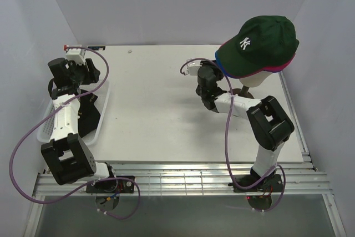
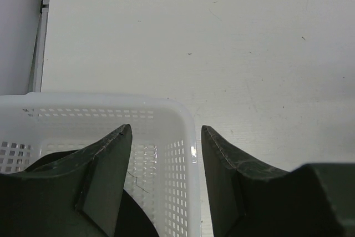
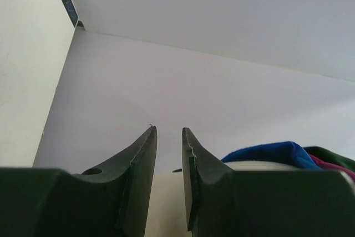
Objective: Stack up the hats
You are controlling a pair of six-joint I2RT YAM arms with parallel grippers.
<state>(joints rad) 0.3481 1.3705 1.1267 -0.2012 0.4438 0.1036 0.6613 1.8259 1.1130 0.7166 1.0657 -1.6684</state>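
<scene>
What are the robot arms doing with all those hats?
They are stacking caps on a dummy head. The green cap sits on top, with a pink cap and a blue cap peeking out underneath. The right arm's fingers are beside the head, slightly apart and holding nothing. The left arm's fingers hang open over the white basket.

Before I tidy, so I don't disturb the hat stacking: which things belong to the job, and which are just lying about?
Job: green NY cap, magenta cap, blue cap, mannequin head under them.
Lying about: white mesh basket.
</scene>
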